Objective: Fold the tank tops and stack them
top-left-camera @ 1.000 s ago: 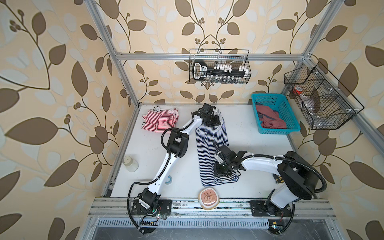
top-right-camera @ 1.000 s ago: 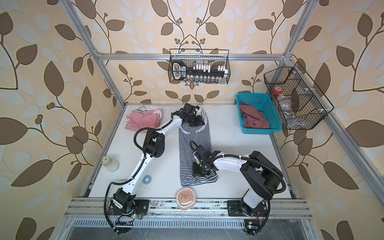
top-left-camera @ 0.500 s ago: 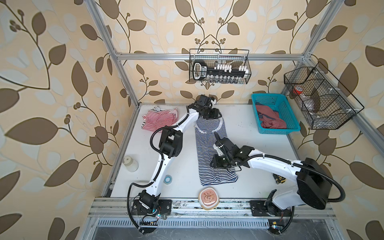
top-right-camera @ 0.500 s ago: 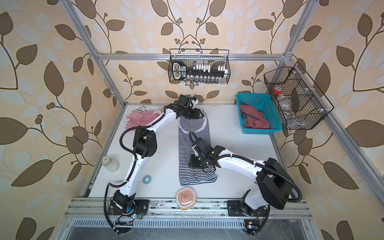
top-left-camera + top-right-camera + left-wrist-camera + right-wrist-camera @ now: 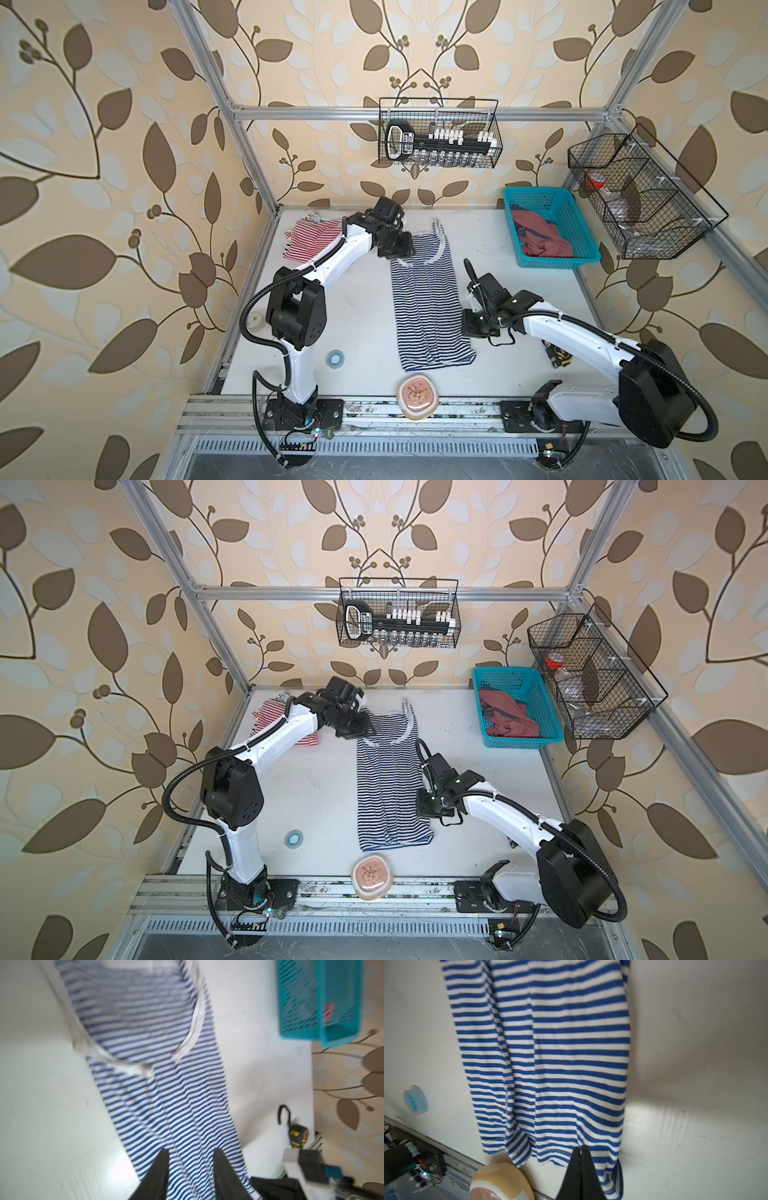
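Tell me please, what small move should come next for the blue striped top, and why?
Probably lower the left gripper onto the strap end of the navy-and-white tank top and close it there. The top lies flat as a long narrow strip, not yet folded across. This gripper is open above it and holds nothing, while the right gripper is shut and empty beside the hem end.

We find the spread tank top lying lengthwise in the middle of the table, straps toward the back wall, hem toward the front. The bunched tank top sits at the back left corner. A basket holding clothes stands back right. A tape roll lies left of the hem; a dish sits just before it, at the front edge.
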{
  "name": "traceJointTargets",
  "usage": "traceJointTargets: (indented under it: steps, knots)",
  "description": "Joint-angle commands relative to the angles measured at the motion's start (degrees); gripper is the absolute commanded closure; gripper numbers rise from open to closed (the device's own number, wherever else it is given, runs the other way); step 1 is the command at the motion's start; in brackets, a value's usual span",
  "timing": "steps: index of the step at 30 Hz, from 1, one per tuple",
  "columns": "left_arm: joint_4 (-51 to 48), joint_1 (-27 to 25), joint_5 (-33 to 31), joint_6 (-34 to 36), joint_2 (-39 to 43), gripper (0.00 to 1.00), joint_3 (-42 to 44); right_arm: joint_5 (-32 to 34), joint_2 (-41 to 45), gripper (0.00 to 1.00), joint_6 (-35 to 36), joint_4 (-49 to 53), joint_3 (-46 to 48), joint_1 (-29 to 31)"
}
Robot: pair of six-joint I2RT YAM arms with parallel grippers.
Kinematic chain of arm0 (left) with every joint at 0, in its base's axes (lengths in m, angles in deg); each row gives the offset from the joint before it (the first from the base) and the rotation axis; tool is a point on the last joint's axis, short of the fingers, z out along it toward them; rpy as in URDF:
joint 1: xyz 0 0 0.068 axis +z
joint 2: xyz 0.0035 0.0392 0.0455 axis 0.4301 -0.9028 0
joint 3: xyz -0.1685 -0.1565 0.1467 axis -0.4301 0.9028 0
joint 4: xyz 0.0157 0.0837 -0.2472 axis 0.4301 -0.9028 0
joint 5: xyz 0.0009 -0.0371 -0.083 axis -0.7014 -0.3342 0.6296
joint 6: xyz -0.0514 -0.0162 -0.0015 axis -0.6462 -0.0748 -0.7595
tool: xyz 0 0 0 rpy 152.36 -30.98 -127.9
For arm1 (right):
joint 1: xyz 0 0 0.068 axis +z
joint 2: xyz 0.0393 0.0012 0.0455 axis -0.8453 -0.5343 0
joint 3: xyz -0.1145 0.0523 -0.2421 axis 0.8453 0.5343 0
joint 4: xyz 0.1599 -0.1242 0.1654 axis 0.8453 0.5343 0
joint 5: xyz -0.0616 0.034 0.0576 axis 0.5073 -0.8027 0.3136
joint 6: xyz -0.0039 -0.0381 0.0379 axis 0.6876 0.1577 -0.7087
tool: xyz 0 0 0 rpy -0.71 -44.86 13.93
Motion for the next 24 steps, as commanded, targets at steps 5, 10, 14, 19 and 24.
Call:
traceJointTargets:
  steps: [5, 10, 14, 19, 24]
  knots:
    - [-3.68, 0.33, -1.75, -1.53, 10.05, 0.85, 16.42, -0.91, -5.51, 1.00, 1.39, -3.04, 3.16, 3.26]
    - [-4.71, 0.16, -0.48, -1.86, 15.07, 0.91, 23.68, -2.15, -9.51, 1.00, -1.21, -6.07, 4.69, 7.96]
    - [-5.57, -0.02, -0.16, -2.12, 19.53, 0.91, 27.84, -2.90, -12.81, 1.00, -3.76, -8.39, 4.75, 12.01]
    - [-7.02, -0.19, -0.64, -2.20, 23.37, 0.84, 30.93, -2.72, -14.05, 1.00, -5.37, -10.10, 3.90, 13.39]
    - [-7.25, -1.33, -0.07, -3.47, 25.53, 0.70, 34.03, 2.34, -8.60, 0.87, -5.05, -4.70, 1.27, 13.41]
